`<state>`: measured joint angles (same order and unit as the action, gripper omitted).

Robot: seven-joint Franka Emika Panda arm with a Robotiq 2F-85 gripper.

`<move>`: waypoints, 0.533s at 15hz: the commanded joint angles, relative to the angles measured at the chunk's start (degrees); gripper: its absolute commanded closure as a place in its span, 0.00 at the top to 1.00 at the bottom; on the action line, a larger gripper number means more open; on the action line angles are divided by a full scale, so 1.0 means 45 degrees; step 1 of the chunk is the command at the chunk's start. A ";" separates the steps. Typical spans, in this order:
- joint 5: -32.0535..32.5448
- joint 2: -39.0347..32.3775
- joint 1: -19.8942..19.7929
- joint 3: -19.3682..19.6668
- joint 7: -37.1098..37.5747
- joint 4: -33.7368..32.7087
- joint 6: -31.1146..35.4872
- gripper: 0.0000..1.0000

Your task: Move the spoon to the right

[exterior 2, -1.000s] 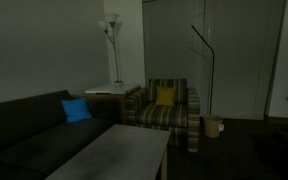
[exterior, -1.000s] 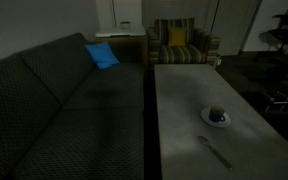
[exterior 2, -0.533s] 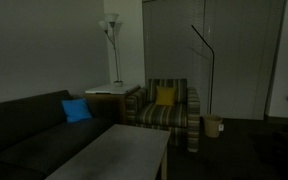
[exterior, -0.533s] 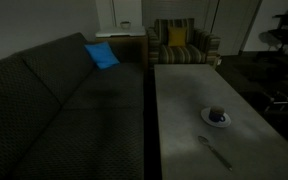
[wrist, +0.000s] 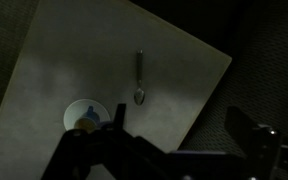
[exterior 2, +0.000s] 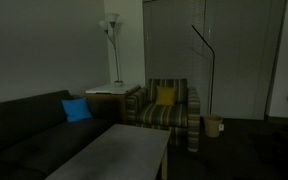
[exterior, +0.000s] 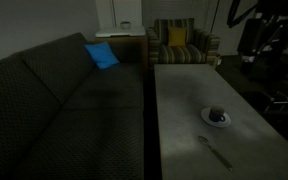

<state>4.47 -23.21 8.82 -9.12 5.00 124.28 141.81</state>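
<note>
so the jaws hang wide open and empty, high over the desk (wrist: 74, 60), since the spoon (wrist: 139, 78) near its edge isn't grabbed yet

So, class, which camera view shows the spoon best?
The wrist view: it looks down on the spoon, clear from handle to bowl. In one exterior view its bowl and handle can be made out too; in the other exterior view of the table, no spoon can be made out.
</note>
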 commanded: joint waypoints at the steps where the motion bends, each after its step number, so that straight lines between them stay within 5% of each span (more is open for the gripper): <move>1: 0.0069 -0.1979 0.0405 0.0238 -0.0231 -0.1828 -0.0358 1.00; 6: -0.0393 -0.4292 0.0344 0.0344 -0.0225 -0.3468 -0.1359 1.00; 8: -0.0286 -0.3771 0.0458 0.0360 -0.0109 -0.2784 -0.0656 1.00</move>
<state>3.92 -40.20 10.15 -8.19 4.98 111.95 139.04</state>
